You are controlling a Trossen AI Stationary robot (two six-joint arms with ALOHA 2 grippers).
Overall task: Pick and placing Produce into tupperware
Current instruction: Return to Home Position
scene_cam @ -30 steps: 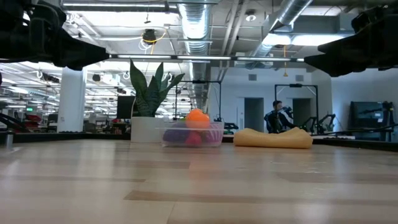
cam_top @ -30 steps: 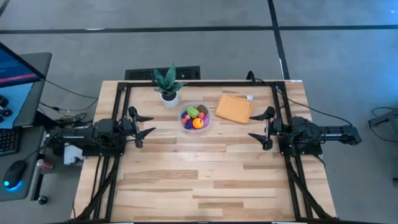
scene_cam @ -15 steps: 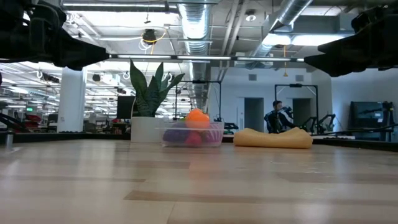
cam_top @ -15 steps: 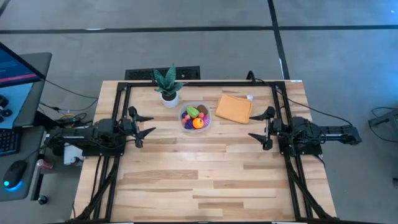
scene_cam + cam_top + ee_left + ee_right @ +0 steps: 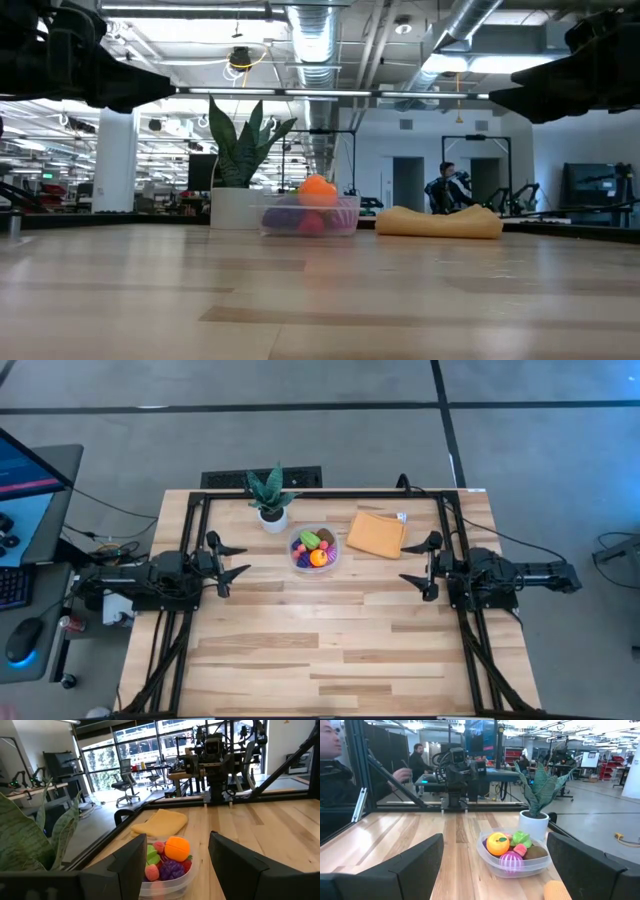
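Nothing has moved since a second ago. Left tool (image 5: 238, 560) and right tool (image 5: 412, 563) hang released at opposite table (image 5: 300, 640) edges, well apart from the tupperware (image 5: 337, 556). Produce (image 5: 316, 548) sits heaped inside it. Judgement: pieces light, hard, rounded, glossy; pinch across middles. Tupperware thin, clear, slides easily; grip by rim.

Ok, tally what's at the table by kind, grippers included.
Tub of produce: 1
Plant: 1
Cloth: 1
Grippers: 2, left gripper and right gripper, both open
Total: 5
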